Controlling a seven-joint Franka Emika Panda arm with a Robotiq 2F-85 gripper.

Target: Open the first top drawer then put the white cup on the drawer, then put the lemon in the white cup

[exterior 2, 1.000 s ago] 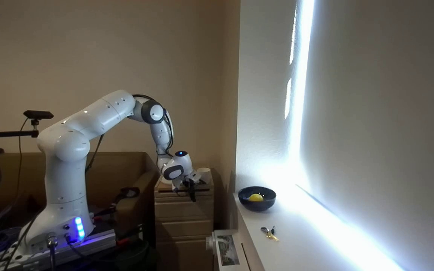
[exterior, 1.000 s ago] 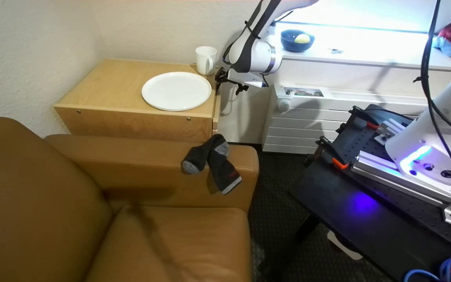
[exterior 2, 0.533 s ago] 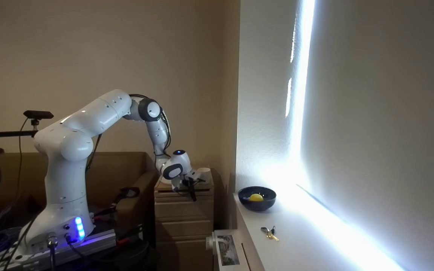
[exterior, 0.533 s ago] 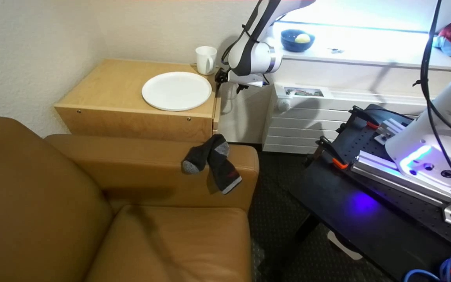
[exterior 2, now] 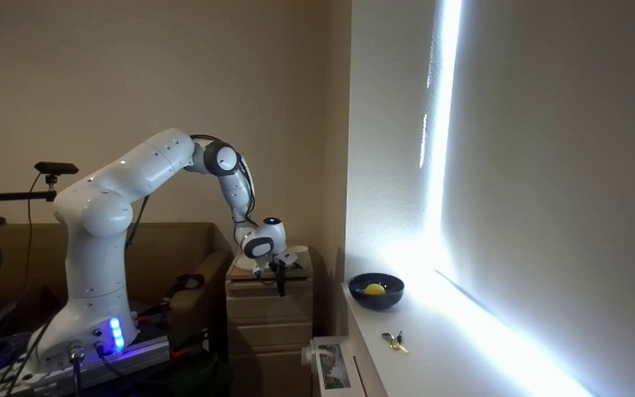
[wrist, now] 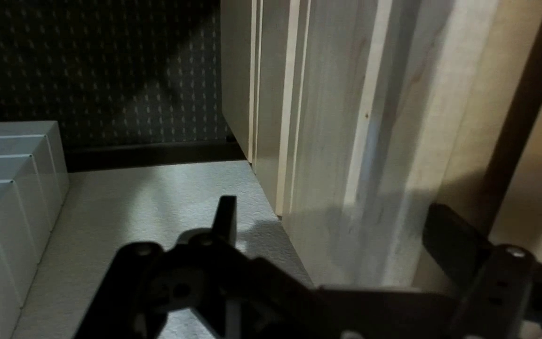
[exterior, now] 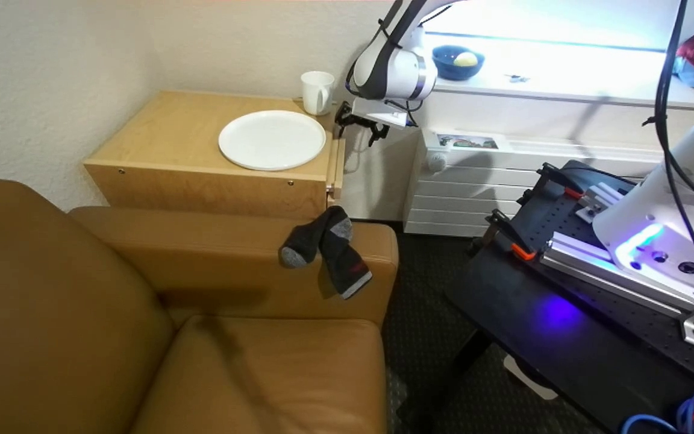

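Your shallow light-wood top drawer (exterior: 340,163) shows a pale, faintly grained front, streaked with light and crossed by shadow, and it stands a little way out from the pale wooden cabinet (exterior: 190,126), with a narrow dark gap behind its top edge in the wrist view. Against half a second ago, that front sits farther out, and your black two-fingered claw (wrist: 330,205) has moved slightly outward too; the glossy white cup (exterior: 315,94) and the round flat white plate (exterior: 271,140) are where they were on the cabinet's top. The claw is spread wide, with nothing clamped in it, and the drawer's front lies between its fingers: one finger (wrist: 225,219) stands clear outside, the other finger (wrist: 457,242) reaches across the top edge at the gap. The wrist view is dim there, so you can't be sure whether that finger touches wood. The yellow lemon (exterior 2: 374,289) lies in the dark blue bowl (exterior 2: 375,302) on the white windowsill (exterior 2: 433,358).
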